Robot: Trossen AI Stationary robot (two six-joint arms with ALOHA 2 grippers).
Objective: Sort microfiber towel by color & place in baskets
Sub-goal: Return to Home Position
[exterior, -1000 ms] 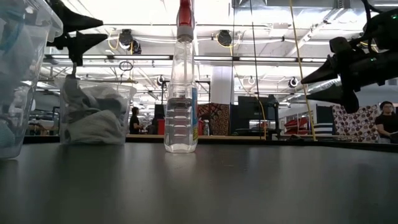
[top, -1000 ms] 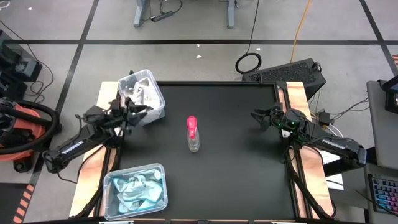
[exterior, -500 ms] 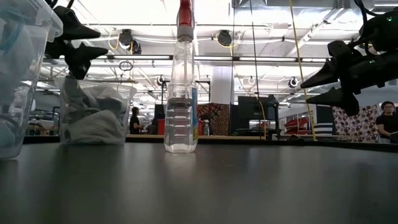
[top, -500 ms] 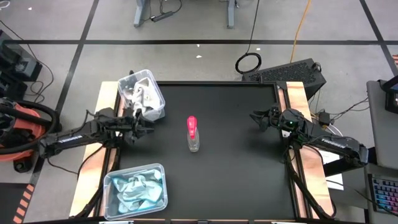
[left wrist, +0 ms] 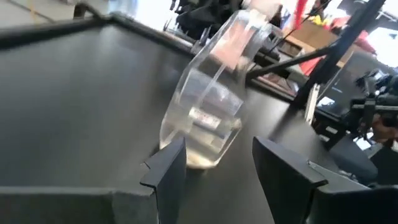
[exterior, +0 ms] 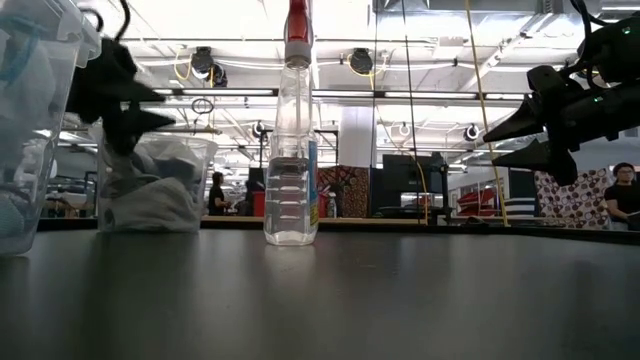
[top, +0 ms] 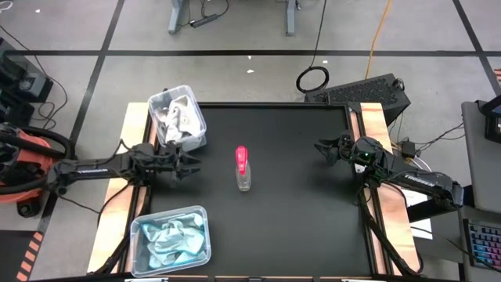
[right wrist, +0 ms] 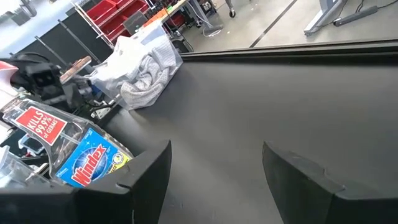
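Observation:
White to light grey microfiber towels (top: 174,117) fill the clear basket (top: 199,125) at the table's far left, also seen in the low view (exterior: 150,195) and the right wrist view (right wrist: 140,65). Light blue towels (top: 168,239) lie in the clear basket (top: 202,215) at the near left. My left gripper (top: 190,164) hovers open between the two baskets, pointing toward the spray bottle; its fingers (left wrist: 168,171) touch nothing. My right gripper (top: 321,147) waits open near the table's right edge, above the surface (exterior: 492,145).
A clear spray bottle with a pink top (top: 243,168) stands upright mid-table, straight ahead of my left gripper (left wrist: 205,115). The black table surface (top: 297,211) lies between the bottle and my right gripper. A person shows far off in the room (exterior: 622,195).
My left gripper has moved from beside the far basket of white towels toward the table's near edge and a little right, sinking lower. It now points at the spray bottle. The far basket and its towels have shifted slightly toward the table's far edge; the near basket and bottle have stayed in place.

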